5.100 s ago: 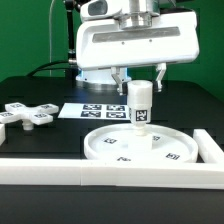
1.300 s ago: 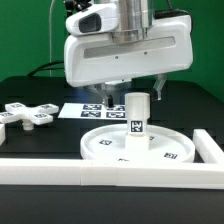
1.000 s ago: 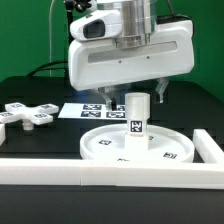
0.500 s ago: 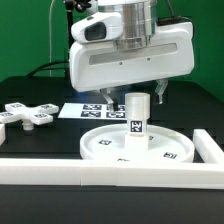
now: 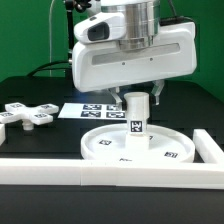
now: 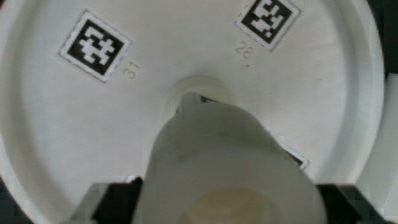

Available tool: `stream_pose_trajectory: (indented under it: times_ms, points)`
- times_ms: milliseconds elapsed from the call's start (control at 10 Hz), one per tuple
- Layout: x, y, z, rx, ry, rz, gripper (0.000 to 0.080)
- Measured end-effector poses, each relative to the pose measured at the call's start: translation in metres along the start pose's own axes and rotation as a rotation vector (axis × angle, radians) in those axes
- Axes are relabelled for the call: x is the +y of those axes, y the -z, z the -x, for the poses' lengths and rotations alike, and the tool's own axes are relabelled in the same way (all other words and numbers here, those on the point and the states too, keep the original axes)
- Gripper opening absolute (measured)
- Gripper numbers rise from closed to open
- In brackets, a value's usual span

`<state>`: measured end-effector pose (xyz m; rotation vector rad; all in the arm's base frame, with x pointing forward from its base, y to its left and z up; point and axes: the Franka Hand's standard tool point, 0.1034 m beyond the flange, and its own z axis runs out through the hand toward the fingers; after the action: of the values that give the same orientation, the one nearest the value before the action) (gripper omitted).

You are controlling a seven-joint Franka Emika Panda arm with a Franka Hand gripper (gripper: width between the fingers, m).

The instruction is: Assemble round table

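White plastic stands out in your exterior view. The large rimmed disc (image 5: 165, 150) lies flat on the black table (image 5: 45, 138), and the short post (image 5: 137, 118) stands upright on its middle with a black-and-white marker facing the camera. Your gripper (image 5: 137, 101) hangs at twelve o'clock from the disc's centre, right over the post, and its two fingers (image 5: 117, 101) reach down on either side of the post's top. The jaws are closed on the post and hold it. At about nine o'clock from the disc, well apart from it, the cross-shaped piece (image 5: 22, 116) lies flat with its markers facing up. The marker board (image 5: 92, 111) lies at about eleven o'clock, just beyond the disc's rim. A long white rail (image 5: 100, 172) runs along the six o'clock side, and a second rail (image 5: 210, 148) sits at three o'clock. Your wrist view looks straight down the post (image 6: 222, 170), whose blurred top sits close to the lens. The disc (image 6: 169, 100) spreads around the post's base and carries four square markers, and the dark fingers (image 6: 121, 198) flank the post.
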<state>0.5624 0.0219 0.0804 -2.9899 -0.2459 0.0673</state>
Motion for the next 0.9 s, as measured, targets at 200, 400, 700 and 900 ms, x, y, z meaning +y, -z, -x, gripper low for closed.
stream_pose_trajectory:
  times_ms: [200, 400, 700, 900]
  points:
    - [-0.0005, -0.0001, -0.0001, 0.0, -0.069, -0.002, 0.0409]
    - [-0.0013, -0.0011, -0.0001, 0.0, -0.228, -0.003, 0.0409]
    - [-0.0073, -0.0019, -0.0041, 0.043, -0.63, -0.008, 0.0409]
    - [-0.0094, -0.0023, -0.0037, 0.04, -0.934, -0.023, 0.0409]
